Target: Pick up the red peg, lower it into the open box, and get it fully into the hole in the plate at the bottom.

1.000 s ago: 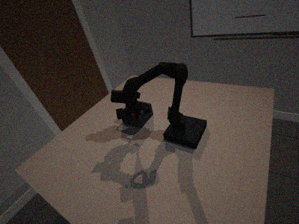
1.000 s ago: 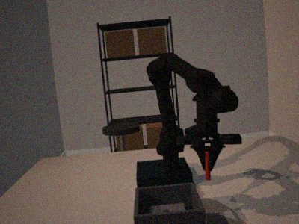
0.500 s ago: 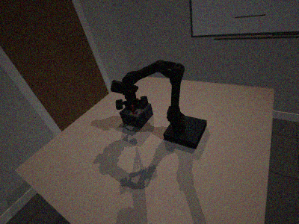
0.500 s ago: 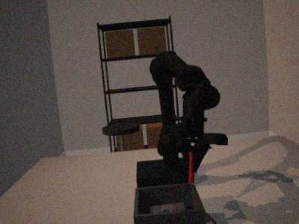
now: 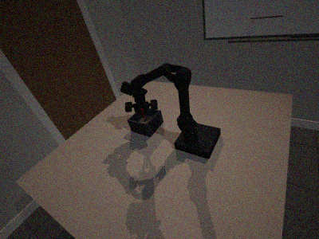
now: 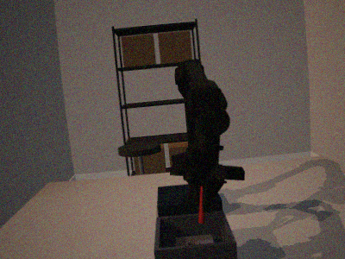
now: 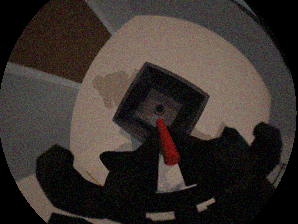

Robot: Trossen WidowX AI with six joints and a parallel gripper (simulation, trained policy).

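Step in hand, as judged: bring the red peg (image 5: 142, 108) (image 6: 201, 209) (image 7: 168, 145) over the hole, then lower. In the wrist view the hole (image 7: 160, 108) sat at the centre of the plate (image 7: 172, 107), mid-frame, and the peg's far end showed just below it. Best done by centring the peg first, squaring it upright, and going down slowly clear of the walls of the open box (image 5: 140, 126) (image 6: 196, 252) (image 7: 202, 111). Contact with the rim could have twisted the peg in the grip.

Gripper (image 5: 142, 107) (image 6: 202, 186) (image 7: 162, 129): fingers nearly together, pinching the peg, which pointed down at lower centre of the exterior view, by the box opening. Peg not in the hole yet. Exact depth against the rim: cannot tell.

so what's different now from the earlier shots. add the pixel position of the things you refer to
The tool (image 5: 142, 108) (image 6: 201, 187) (image 7: 162, 129) has carried the peg (image 6: 201, 209) (image 7: 168, 145) sideways in the exterior view, from the right of the box (image 5: 146, 127) (image 6: 196, 251) (image 7: 131, 96) to over its opening. Nothing was let go: the peg is still gripped. The box and the arm's base (image 5: 207, 139) (image 6: 166, 200) stayed put.
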